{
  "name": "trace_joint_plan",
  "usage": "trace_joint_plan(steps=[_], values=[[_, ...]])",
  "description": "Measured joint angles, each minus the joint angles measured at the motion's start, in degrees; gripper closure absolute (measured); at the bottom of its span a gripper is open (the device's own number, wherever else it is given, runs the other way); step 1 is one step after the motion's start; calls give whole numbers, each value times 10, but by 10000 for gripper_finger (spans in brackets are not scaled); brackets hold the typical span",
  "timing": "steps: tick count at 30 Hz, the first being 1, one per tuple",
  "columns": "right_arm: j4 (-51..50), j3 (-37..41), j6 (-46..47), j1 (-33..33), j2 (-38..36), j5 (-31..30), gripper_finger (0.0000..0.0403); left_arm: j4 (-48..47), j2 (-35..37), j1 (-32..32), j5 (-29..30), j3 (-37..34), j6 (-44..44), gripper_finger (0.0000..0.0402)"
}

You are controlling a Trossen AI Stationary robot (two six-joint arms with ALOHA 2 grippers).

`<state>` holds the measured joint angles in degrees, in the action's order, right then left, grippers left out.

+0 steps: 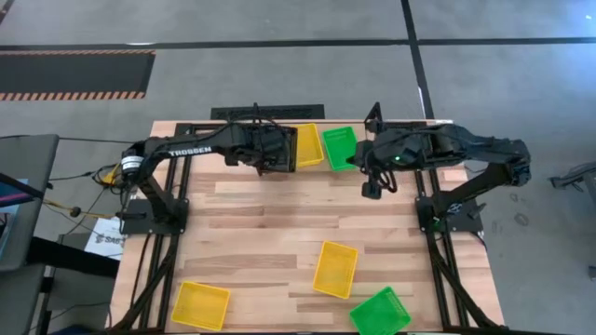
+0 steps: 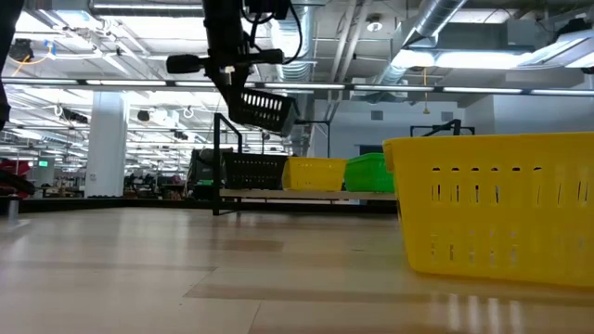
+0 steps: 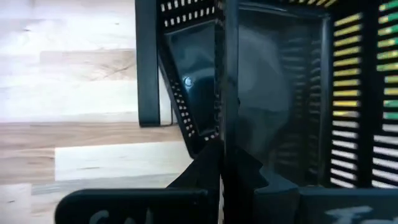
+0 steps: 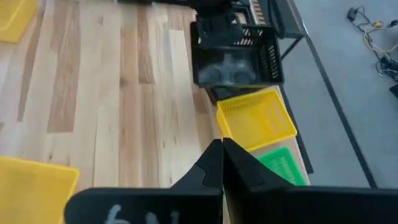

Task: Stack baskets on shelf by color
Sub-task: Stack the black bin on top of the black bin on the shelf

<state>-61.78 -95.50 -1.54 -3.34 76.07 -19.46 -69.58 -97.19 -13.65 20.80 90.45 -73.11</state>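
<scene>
My left gripper [image 2: 232, 85] is shut on a black basket [image 2: 265, 109] in the air over the shelf's [image 2: 220, 153] left end. Below it a black basket [image 2: 255, 171] sits on the shelf, with a yellow basket [image 2: 314, 173] and a green basket [image 2: 368, 173] beside it. Two yellow baskets [image 1: 335, 268] [image 1: 200, 305] and a green one [image 1: 380, 312] rest bottom down on the table near its front edge. My right gripper [image 1: 372, 189] hangs shut and empty just in front of the shelf's green basket. My left gripper pinches one upright wall of the black basket [image 3: 230, 124] between its two fingers, one finger inside and one outside. The fingers slant down from the table's left side. The basket hangs tilted, lifted clear above the black basket on the shelf.
The shelf stands along the table's far edge [image 1: 298, 126]. The wide middle of the wooden table [image 1: 279, 214] is bare boards. The arms' black base frames [image 1: 154, 219] [image 1: 452, 219] stand at the left and right sides.
</scene>
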Motion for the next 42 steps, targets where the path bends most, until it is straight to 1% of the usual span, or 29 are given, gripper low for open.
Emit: trace_joint_plan(steps=[5,8,14,19,22,25,31,37,42], values=[[4,0,0,-12,-19,-2,391,17,-13,-20,-8,1,21,401],[6,-4,0,-19,-53,-2,390,-1,-29,-29,-9,0,19,401],[11,-10,1,-37,-133,-2,387,20,-58,-51,-34,-9,20,402],[5,-10,18,-50,-184,-2,389,35,-72,-60,-26,-7,21,401],[3,-10,28,-53,-203,-1,387,41,-74,-65,-3,-7,21,401],[-7,-10,31,-53,-215,0,385,35,-74,-65,20,-7,18,401],[-27,-10,31,-52,-219,0,388,30,-74,-56,26,7,21,401],[-31,-10,30,-52,-215,0,388,8,-74,-43,57,64,38,401],[-42,-8,30,-52,-203,0,383,-66,-74,-40,109,122,41,401]])
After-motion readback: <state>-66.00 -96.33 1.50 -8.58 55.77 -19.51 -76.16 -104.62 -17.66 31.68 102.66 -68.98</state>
